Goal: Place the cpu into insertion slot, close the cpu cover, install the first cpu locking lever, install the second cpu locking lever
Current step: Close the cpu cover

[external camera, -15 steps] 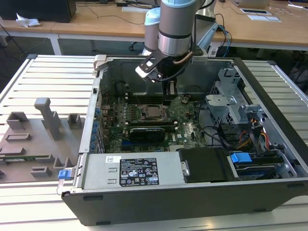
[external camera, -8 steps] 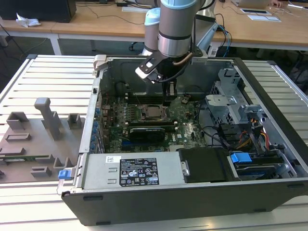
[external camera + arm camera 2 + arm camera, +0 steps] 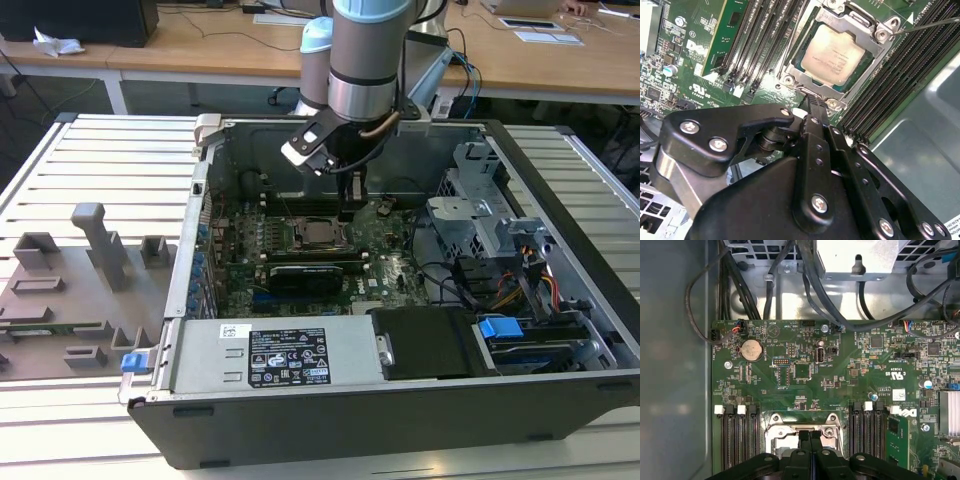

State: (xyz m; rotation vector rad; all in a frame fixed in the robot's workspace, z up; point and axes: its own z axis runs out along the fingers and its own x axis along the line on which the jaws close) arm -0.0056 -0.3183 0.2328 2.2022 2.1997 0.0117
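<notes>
On slatted grey table [image 3: 100, 150], open computer case [image 3: 400, 425]; gripper [image 3: 812, 101], fingers together, at cpu cover [image 3: 799, 76] edge; wooden desks [image 3: 200, 48] behind

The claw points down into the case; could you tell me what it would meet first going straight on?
Probably the rim of the cpu cover, closed over the cpu; the claw hangs just above that edge, though depth is unclear.
</notes>
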